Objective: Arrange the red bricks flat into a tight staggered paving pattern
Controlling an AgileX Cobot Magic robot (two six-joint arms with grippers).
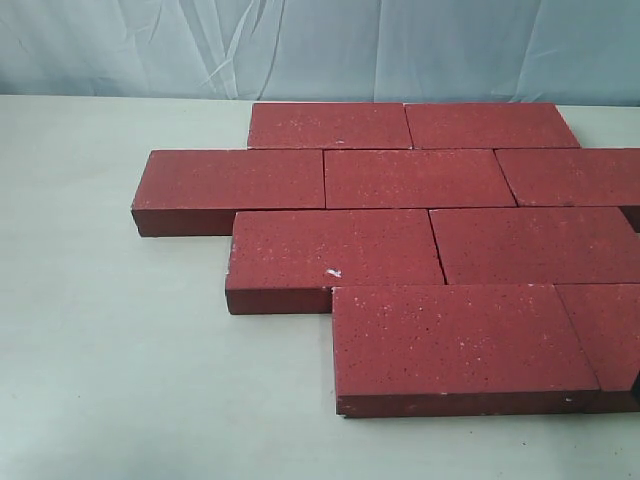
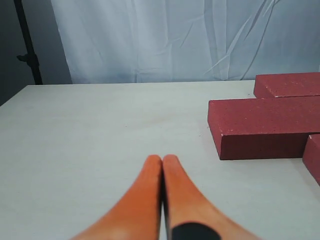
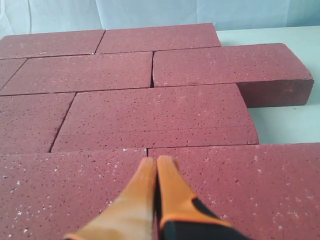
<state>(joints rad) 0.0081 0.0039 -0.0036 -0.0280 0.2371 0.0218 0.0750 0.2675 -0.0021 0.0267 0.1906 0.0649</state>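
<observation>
Item: red bricks [image 1: 420, 178], laid flat in four staggered rows with tight joints, from table [image 1: 110, 350] far edge toward its right edge; paving looks complete; left tool [image 2: 162, 159] and right tool [image 3: 152, 161] both closed, empty

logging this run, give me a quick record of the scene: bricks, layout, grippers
bricks: nine in view, all flat on the table
layout: four staggered rows, joints tight
mark: white chip on a brick in the third row from the back
left gripper: shut, empty, over bare table beside the bricks
right gripper: shut, empty, over the bricks
</observation>
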